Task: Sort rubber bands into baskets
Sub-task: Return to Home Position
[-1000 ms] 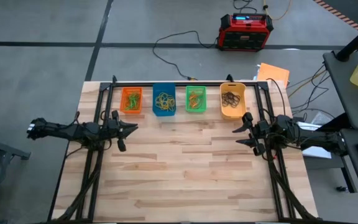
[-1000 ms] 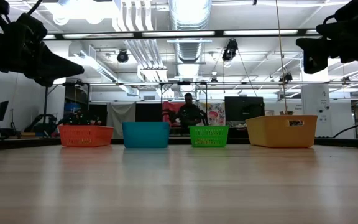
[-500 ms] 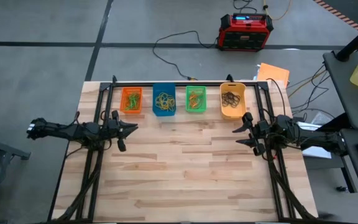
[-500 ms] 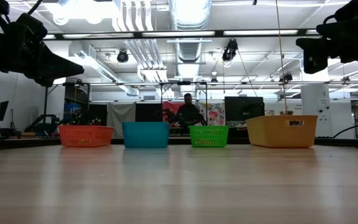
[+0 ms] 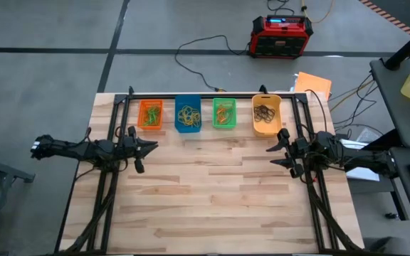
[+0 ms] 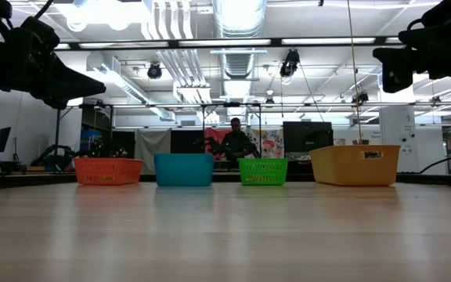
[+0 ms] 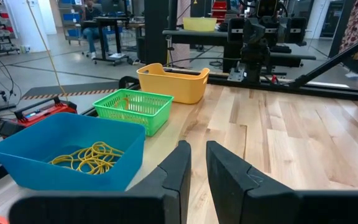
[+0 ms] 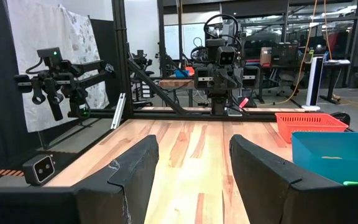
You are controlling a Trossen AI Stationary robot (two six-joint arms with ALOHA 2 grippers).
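Four baskets stand in a row along the table's far edge: orange (image 5: 150, 114), blue (image 5: 187, 114), green (image 5: 224, 113) and a larger yellow-orange one (image 5: 266, 114). Rubber bands lie inside them: yellow ones (image 7: 92, 155) in the blue basket, orange ones in the green, black ones (image 5: 264, 112) in the yellow-orange. My left gripper (image 5: 151, 146) hovers level at the table's left side and points right; only a narrow gap (image 7: 198, 162) shows between its fingers, with nothing in it. My right gripper (image 5: 270, 149) hovers level at the right side, pointing left, open (image 8: 194, 155) and empty.
Black metal frame rails (image 5: 112, 192) run along the table's left, right and far edges. A red-and-black box (image 5: 282, 35) with cables sits on the floor beyond the table. A person (image 6: 237, 141) sits far off in the room. The wooden tabletop (image 5: 212, 192) spreads in front of the baskets.
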